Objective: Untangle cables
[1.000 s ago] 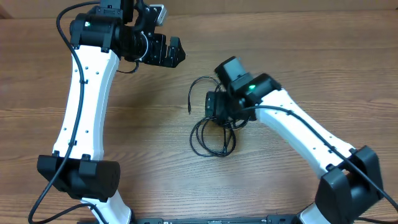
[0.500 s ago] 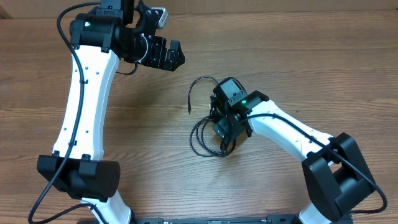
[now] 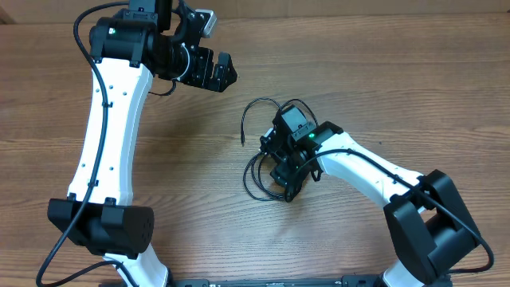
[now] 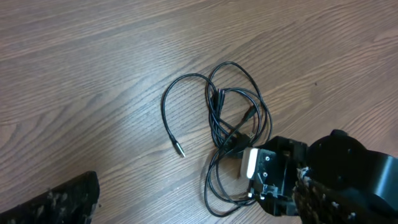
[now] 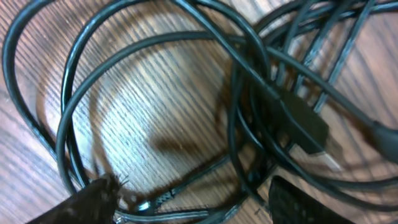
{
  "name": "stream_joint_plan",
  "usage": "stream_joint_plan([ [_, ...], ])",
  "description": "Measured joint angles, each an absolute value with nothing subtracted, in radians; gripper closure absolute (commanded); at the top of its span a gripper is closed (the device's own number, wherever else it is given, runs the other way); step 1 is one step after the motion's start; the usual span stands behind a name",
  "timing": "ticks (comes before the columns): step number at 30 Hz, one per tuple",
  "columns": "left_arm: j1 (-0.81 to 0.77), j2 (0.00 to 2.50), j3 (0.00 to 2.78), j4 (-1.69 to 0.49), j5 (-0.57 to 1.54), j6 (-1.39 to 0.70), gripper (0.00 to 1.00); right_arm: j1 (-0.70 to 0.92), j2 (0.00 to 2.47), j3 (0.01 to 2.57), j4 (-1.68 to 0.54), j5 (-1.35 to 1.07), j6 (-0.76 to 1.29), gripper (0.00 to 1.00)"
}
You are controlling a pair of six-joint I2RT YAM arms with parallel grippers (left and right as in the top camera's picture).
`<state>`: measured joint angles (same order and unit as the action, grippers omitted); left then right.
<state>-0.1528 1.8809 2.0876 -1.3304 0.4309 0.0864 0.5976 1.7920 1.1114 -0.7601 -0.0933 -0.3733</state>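
Right gripper (image 3: 287, 185), jaws parted astride the cables (image 5: 301, 121) at worktop (image 3: 398, 72) centre, should pinch several strands; left gripper (image 3: 221, 72) hangs unclenched.

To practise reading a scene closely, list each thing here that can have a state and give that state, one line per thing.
cables: tangled in one bunch, lying flat on the table
plug end: free, trailing out to one side of the bunch
left gripper: open, empty, well away from the cables
right gripper: open, down at the bunch, fingers either side of some strands, not clamped on them
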Motion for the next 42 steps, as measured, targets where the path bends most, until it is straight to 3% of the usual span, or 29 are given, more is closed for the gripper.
stream_joint_plan([
  [2,-0.153,1.881,2.077,-1.330,0.431,0.090,0.00,0.598,1.792,1.084,-0.740,-0.101,-0.363,0.37],
  [3,-0.153,1.881,2.070,-1.328,0.430,0.094,0.00,0.598,1.792,1.074,-0.731,-0.101,-0.363,0.58],
  [4,-0.153,1.881,2.063,-1.326,0.431,0.101,0.00,0.598,1.792,1.067,-0.723,-0.101,-0.360,0.88],
  [5,-0.153,1.881,2.054,-1.320,0.431,0.105,0.00,0.598,1.792,1.062,-0.717,-0.103,-0.356,0.96],
  [12,-0.153,1.881,1.994,-1.303,0.430,0.112,0.00,0.598,1.792,1.059,-0.727,-0.128,-0.275,0.96],
  [16,-0.153,1.881,1.986,-1.301,0.431,0.112,0.00,0.598,1.792,1.125,-0.843,-0.172,-0.230,0.96],
  [29,-0.153,1.881,1.984,-1.294,0.431,0.113,0.00,0.598,1.706,1.813,-1.212,-0.138,-0.070,0.96],
  [30,-0.153,1.881,1.984,-1.293,0.431,0.113,0.00,0.598,1.698,1.855,-1.243,-0.112,-0.062,0.95],
  [31,-0.153,1.881,1.984,-1.293,0.431,0.113,0.00,0.598,1.693,1.880,-1.260,-0.090,-0.059,0.79],
  [32,-0.153,1.881,1.984,-1.293,0.431,0.113,0.00,0.597,1.687,1.899,-1.276,-0.060,-0.053,0.44],
  [33,-0.153,1.881,1.984,-1.293,0.431,0.113,0.00,0.597,1.682,1.907,-1.292,-0.032,-0.050,0.15],
  [34,-0.153,1.881,1.984,-1.290,0.431,0.113,0.00,0.597,1.680,1.909,-1.309,-0.008,-0.044,0.00],
  [39,-0.153,1.881,1.984,-1.288,0.431,0.113,0.00,0.585,1.692,1.872,-1.349,0.071,0.061,0.00],
  [42,-0.153,1.881,1.984,-1.287,0.431,0.113,0.00,0.566,1.700,1.814,-1.350,0.144,0.294,0.00],
])
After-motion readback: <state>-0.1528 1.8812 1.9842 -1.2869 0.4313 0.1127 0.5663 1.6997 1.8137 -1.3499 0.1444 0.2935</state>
